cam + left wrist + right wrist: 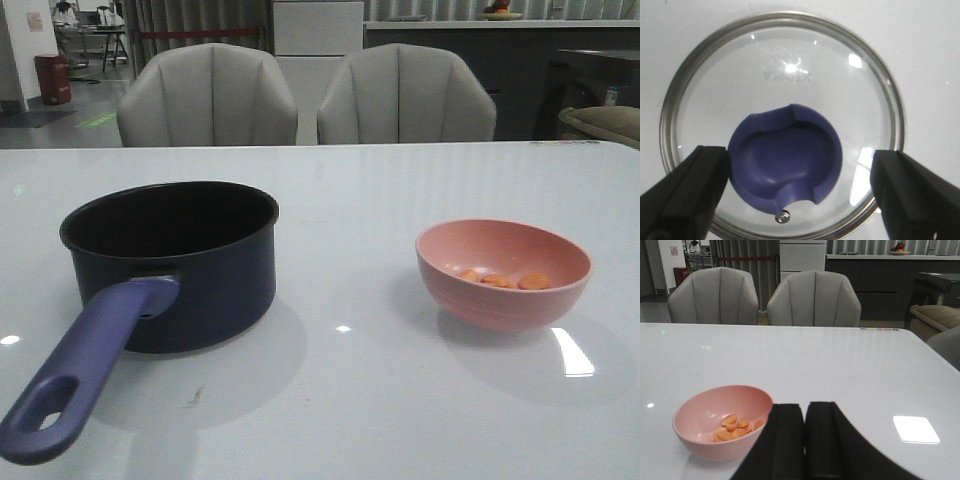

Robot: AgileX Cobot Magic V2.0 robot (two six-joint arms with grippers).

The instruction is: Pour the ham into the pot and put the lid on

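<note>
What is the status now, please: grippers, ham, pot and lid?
Left gripper open, straddling the lid knob. Right gripper mostly shut. Ham in pink bowl; pot uncovered. Nothing in the way.

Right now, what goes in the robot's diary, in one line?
ham: in pink bowl | pot: empty | left gripper: open over lid | right gripper: mostly shut

Faint mirrored lettering, unreadable, on lid point(785, 75)
</note>
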